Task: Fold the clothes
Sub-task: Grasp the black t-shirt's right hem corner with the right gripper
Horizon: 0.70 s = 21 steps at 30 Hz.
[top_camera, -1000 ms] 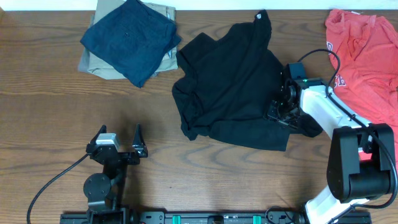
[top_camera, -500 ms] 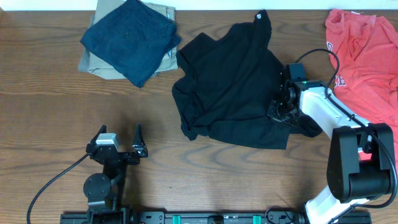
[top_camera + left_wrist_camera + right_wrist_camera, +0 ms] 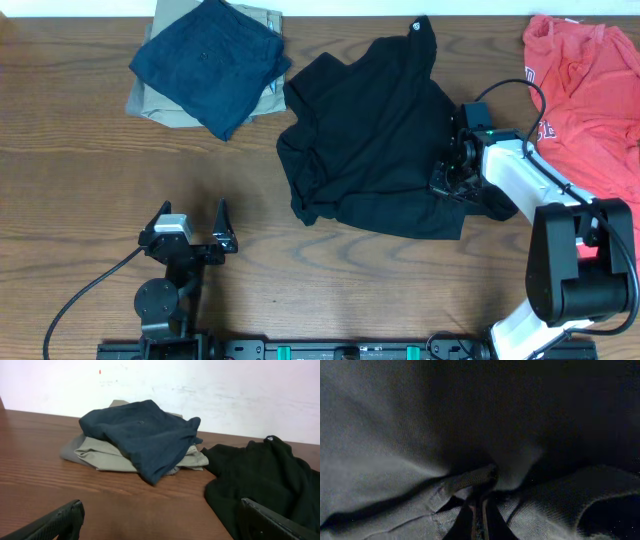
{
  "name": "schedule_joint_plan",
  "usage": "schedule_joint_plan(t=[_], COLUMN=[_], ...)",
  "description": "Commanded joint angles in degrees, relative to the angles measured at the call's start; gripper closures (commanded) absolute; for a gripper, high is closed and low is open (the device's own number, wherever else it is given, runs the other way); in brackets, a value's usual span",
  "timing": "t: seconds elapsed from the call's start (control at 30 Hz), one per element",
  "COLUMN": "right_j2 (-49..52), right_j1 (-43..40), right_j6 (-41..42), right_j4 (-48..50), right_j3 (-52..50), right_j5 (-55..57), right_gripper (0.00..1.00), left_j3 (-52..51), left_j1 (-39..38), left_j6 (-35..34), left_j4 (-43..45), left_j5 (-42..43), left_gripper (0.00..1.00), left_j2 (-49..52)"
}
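The clothes, a black T-shirt [image 3: 370, 140], lie crumpled in the middle of the table, collar toward the far edge. My right gripper [image 3: 445, 181] sits at the shirt's right edge. In the right wrist view its jaws [image 3: 479, 511] are pressed together, pinching a fold of the black T-shirt [image 3: 420, 435], which fills that view. My left gripper [image 3: 192, 214] rests near the front left, open and empty, well clear of the shirt. In the left wrist view the left gripper [image 3: 160, 510] has bare wood between its fingertips, and the black T-shirt [image 3: 260, 475] lies ahead to the right.
A navy blue folded garment [image 3: 210, 60] lies on a khaki-tan folded one [image 3: 150, 100] at the back left; the navy garment [image 3: 140, 435] and khaki garment [image 3: 95, 452] also show in the left wrist view. A red shirt [image 3: 585, 80] is spread at the back right, beside the right arm.
My right gripper's jaws have closed on the black T-shirt's right edge. The left arm and the other garments have not moved.
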Motion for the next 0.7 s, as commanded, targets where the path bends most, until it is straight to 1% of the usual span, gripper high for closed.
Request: schedule_joint_plan(t=[0.0,0.33,0.5,0.67], right_j2=[-4.59,-20.35,-26.71,-34.14], right_j1=[0.55,0.55,0.37,-1.55], right_j6=[0.24,0.70,6.49,6.69], right_j4=[-1.42,-10.56,-19.04,-22.62], right_j3=[-0.09,-0.09,-0.09,-0.09], right_j5=[-0.15,2.67,10.34,12.00], right_gripper=[0.99,0.99,0.99,0.99], left_j3=[-0.98,-0.98,-0.98,-0.98], left_j1=[-0.20,-0.20,-0.20,-0.20], left_j6=[0.98,0.98,0.98,0.98], left_j4=[-1.84,-1.84,-1.84,-1.84], left_j5=[0.59,0.57,0.59,0.59], left_gripper=[0.02,0.02,0.02,0.02], left_j2=[-0.39,-0.39,-0.39,-0.39])
